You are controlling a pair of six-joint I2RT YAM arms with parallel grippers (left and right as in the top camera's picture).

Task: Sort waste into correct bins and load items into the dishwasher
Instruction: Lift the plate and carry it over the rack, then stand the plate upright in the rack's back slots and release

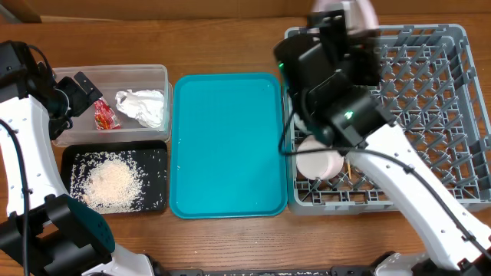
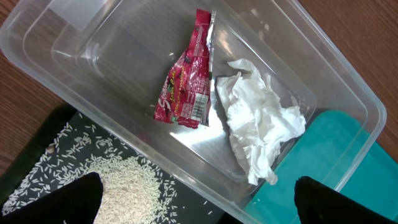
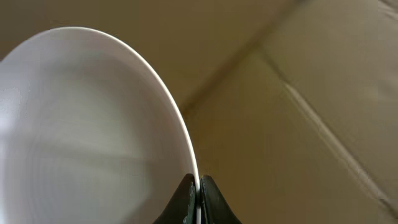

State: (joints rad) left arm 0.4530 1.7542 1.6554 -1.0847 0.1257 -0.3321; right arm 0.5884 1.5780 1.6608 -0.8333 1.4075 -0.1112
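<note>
Loading the plate

Overhead, the pink plate (image 1: 349,11) hung at the rack's (image 1: 430,92) 12 o'clock edge. Left wrist: the left gripper (image 2: 199,202) gaped wide over the tub (image 2: 106,62) (wrapper (image 2: 186,87) and napkin (image 2: 258,118) inside). Right wrist: the right gripper (image 3: 198,194) pinched the plate's rim, which likely needed an upright slot between pegs next.

Crinkled red wrapper (image 2: 183,87) and crumpled white paper napkin (image 2: 258,124) lay in the clear plastic tub (image 2: 124,56); whitish rice grains (image 1: 113,182) were heaped in the shallow black tray (image 1: 159,172).
</note>
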